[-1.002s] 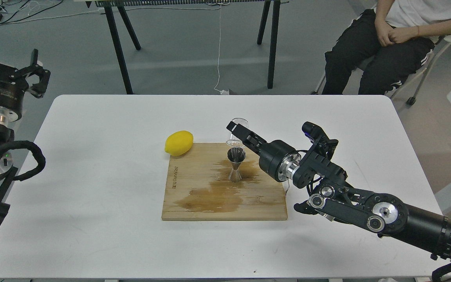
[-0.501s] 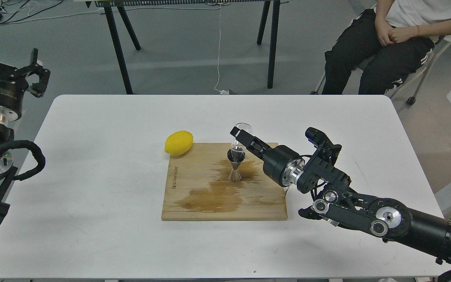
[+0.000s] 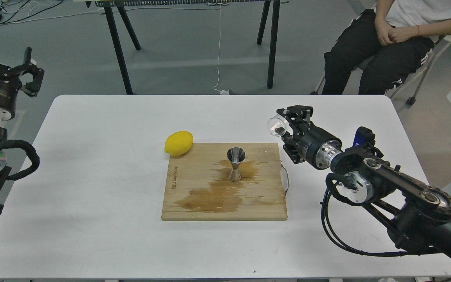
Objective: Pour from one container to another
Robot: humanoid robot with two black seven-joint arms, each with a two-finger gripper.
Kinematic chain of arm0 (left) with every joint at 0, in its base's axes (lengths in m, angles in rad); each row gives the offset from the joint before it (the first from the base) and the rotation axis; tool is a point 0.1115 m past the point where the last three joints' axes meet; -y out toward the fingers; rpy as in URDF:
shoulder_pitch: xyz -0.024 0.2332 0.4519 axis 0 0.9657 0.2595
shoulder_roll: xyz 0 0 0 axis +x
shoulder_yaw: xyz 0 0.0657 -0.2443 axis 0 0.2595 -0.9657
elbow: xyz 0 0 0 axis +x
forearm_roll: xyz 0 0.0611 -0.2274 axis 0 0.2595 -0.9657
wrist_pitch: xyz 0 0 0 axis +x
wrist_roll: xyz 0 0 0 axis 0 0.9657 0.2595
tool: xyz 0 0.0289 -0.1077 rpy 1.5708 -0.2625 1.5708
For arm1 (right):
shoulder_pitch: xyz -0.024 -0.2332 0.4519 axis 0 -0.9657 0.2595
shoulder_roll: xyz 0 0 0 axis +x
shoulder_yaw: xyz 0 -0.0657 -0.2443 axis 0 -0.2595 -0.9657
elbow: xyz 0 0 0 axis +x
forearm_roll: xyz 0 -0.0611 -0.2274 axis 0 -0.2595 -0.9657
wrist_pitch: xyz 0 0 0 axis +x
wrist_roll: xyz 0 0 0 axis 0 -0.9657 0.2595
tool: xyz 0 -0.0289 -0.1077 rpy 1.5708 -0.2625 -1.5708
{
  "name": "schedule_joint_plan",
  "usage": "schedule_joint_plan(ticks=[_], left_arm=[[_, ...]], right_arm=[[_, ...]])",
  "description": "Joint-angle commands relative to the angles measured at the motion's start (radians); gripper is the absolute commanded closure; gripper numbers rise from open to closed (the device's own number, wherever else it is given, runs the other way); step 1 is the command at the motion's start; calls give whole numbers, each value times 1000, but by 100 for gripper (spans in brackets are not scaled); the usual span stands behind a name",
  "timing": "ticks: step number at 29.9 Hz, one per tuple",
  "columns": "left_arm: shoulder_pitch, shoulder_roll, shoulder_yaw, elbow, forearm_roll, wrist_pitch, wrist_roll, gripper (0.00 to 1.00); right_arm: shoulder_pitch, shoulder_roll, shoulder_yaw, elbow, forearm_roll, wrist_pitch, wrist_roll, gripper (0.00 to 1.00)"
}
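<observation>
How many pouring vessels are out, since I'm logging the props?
2. The glass cup is held tipped in the right pincer, above the table right of the board; the steel jigger stands upright on the cutting board.

We look over a white rounded-corner table (image 3: 104, 219) onto a grey smooth floor (image 3: 186, 51). Behind it stand black angled metal table legs (image 3: 118, 47) and a thin white hanging cable (image 3: 218, 51). At top right, a person in black trousers and white shirt (image 3: 382, 43) sits on a chair.
</observation>
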Motion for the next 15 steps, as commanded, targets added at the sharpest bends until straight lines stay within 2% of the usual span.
schedule_joint_plan(ticks=[1, 4, 11, 15], left_arm=[[1, -3, -2, -5, 0, 0, 0, 0], [1, -1, -4, -5, 0, 0, 0, 0], [6, 0, -2, -5, 0, -2, 0, 0], [6, -4, -1, -5, 0, -2, 0, 0]], right_arm=[[-77, 0, 121, -7, 175, 2, -17, 58], [-148, -4, 196, -35, 345, 42, -28, 57], [-254, -1, 313, -257, 590, 216, -149, 57], [-254, 2, 322, -411, 719, 331, -195, 57]])
